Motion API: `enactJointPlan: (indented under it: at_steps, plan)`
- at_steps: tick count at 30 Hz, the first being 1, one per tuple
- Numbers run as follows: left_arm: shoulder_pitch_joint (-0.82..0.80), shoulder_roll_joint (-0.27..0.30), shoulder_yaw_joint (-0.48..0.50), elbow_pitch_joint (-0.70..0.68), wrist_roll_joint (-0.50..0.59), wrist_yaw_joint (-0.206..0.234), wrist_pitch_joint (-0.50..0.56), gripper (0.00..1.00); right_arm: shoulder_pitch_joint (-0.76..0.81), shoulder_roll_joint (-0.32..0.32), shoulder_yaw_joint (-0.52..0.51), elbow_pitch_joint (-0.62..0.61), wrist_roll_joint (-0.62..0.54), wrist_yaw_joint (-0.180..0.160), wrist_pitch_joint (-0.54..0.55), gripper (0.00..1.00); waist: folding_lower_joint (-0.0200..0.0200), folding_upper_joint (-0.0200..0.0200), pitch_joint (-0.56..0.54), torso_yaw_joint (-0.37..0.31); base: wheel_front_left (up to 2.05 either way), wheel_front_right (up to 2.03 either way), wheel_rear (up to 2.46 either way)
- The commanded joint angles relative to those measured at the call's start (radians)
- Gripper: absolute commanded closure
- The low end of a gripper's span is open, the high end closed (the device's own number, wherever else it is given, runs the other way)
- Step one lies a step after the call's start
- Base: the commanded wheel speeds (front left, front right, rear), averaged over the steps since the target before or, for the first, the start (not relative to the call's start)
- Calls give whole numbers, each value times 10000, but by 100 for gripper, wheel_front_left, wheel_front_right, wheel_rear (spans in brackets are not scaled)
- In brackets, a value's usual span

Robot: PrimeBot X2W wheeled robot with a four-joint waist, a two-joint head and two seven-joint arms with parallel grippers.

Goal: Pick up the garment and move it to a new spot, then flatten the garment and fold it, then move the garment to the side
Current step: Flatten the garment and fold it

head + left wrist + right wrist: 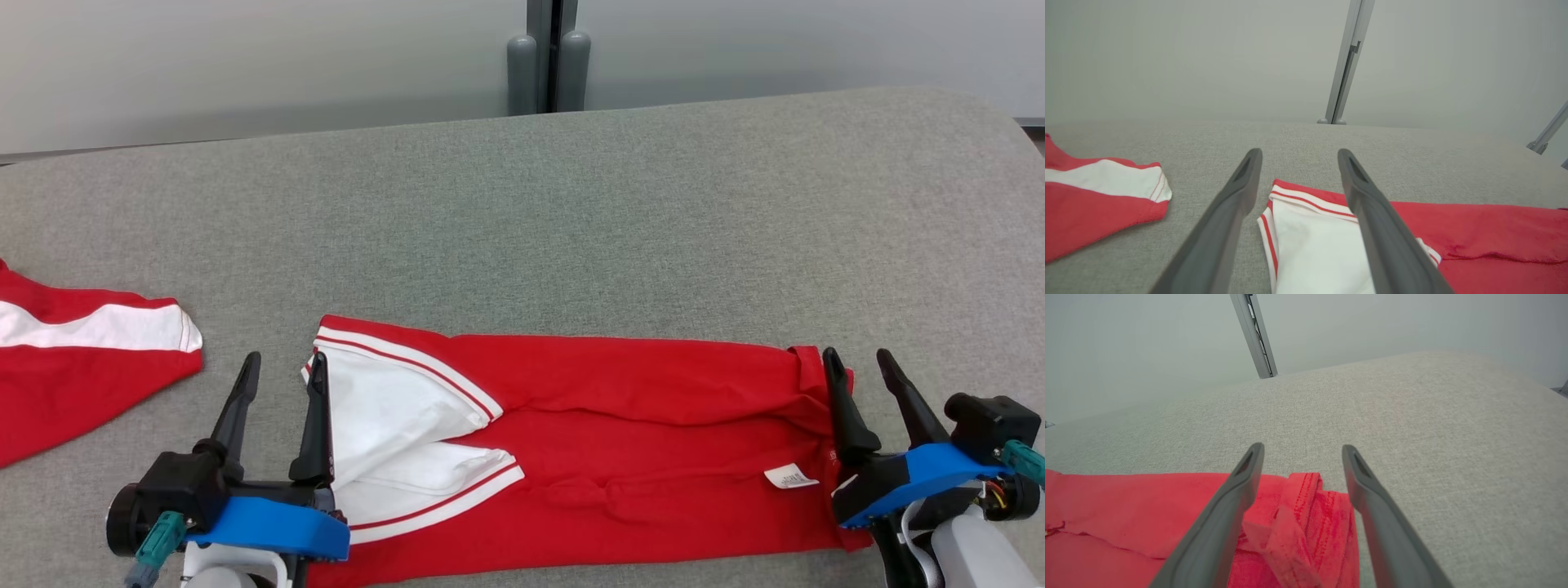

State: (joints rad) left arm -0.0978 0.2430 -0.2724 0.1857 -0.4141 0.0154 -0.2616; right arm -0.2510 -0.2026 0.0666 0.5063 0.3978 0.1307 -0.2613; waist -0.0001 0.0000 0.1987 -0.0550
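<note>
- Lying folded lengthwise on the grey tabletop, the red garment is stretching from L pincer across to R pincer, flat w/ a few creases.
- L pincer is hovering w/ fingers apart, clamping nothing. Its inner finger is crossing over the white sleeve, and its outer finger is sitting over bare tabletop just beside the sleeve edge.
- R pincer is also standing w/ fingers apart, gripping nothing. The bunched red hem is lying between and under its fingers, w/ the outer finger over bare tabletop.
- Neither pincer is touching the cloth.
- A white label is showing on the garment, just inward of R pincer.
- A 2nd red-and-white garment is lying outward of L pincer, apart from it.
- A grey post is standing beyond the table's far edge, well ahead of both pincers' tips.
</note>
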Motion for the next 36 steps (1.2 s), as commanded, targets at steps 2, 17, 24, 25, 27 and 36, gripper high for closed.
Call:
enactJointPlan:
  at_steps: [2,17,24,25,27,36]
  plan:
    - [246,-309,605,-395,618,-77,-42,0,-36,-13,-27,319,-99,3,-51,0,1,0,-15,36,0,0,0]
    - [898,-1797,3189,-1220,2888,-274,-42,0,-689,158,403,3076,192,2,-15,0,1,0,144,207,0,0,0]
    - [966,-1912,3524,-1074,3174,-236,-42,0,-640,362,877,4056,479,0,62,31,1,0,107,214,0,0,0]
    - [974,-1918,3552,-1059,3201,-233,-42,0,-615,430,1040,4165,513,2,81,57,1,0,97,212,0,0,0]
    - [999,-1924,3594,-1025,3210,-227,-42,0,-589,549,1376,4301,639,14,154,100,1,0,76,198,0,0,0]
    - [1068,-1928,3728,-809,3201,-248,-43,0,-981,-103,1487,4202,1125,-17,58,100,1,0,-94,77,0,0,0]
